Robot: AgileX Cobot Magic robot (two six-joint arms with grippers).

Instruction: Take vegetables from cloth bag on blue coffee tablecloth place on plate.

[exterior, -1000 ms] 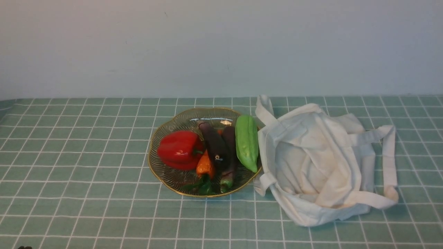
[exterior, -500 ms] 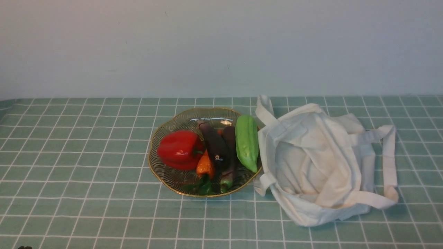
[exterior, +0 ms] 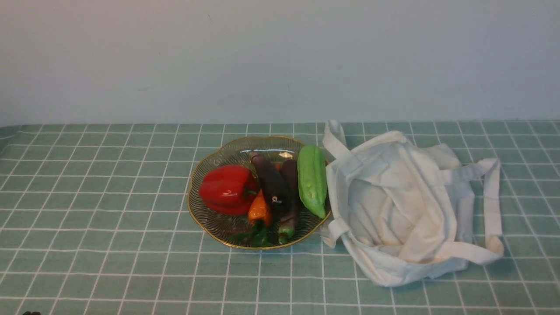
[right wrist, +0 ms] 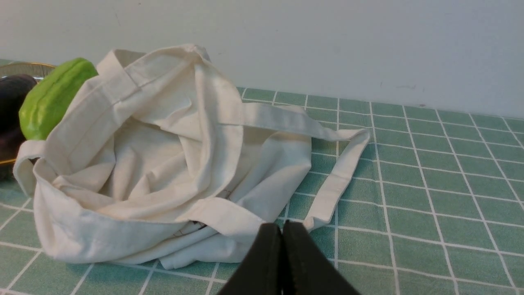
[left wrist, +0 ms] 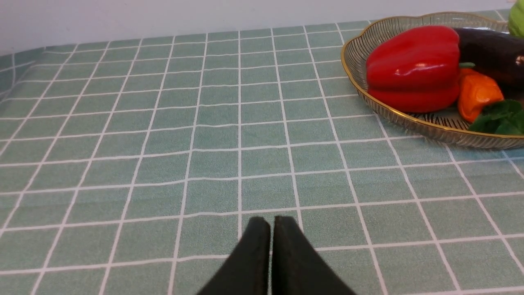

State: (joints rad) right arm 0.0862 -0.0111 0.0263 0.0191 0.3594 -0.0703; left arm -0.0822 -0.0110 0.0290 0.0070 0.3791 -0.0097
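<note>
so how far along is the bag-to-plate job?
Looks essentially done. The green gourd lies on the plate with the red pepper and eggplants. The cloth bag is slumped open, with nothing visible inside. Nothing is in hand: left gripper and right gripper are shut, empty. Nothing visibly left.

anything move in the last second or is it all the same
Nothing visibly changed. The light green gourd lies on the plate beside the eggplants and red pepper, the cloth bag sits slumped next to it, and both grippers are shut and empty.
</note>
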